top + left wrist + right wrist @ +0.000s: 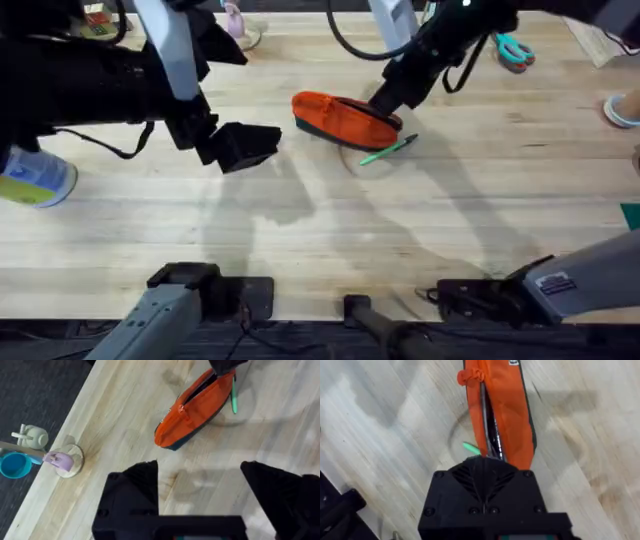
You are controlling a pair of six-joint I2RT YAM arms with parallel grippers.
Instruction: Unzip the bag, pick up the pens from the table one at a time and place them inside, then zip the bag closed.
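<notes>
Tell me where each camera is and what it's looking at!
Overhead: above the table, looking down and forward; both arms show, the right claw at the orange pouch.
Left wrist: on the left arm, above the table; its open claw below, pouch beyond.
Right wrist: on the right arm, looking down the pouch's zipper.
All three share the pouch and a mint-green pen.

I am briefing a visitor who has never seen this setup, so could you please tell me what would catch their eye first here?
The small orange fabric pouch with its dark bottom band stands out most, lying mid-table with its zipper partly open. The right gripper is shut at the pouch's end, and a thin mint-green pen lies on the light wooden table just beside the pouch. The left gripper hangs open above the bare wood, apart from the pouch.
</notes>
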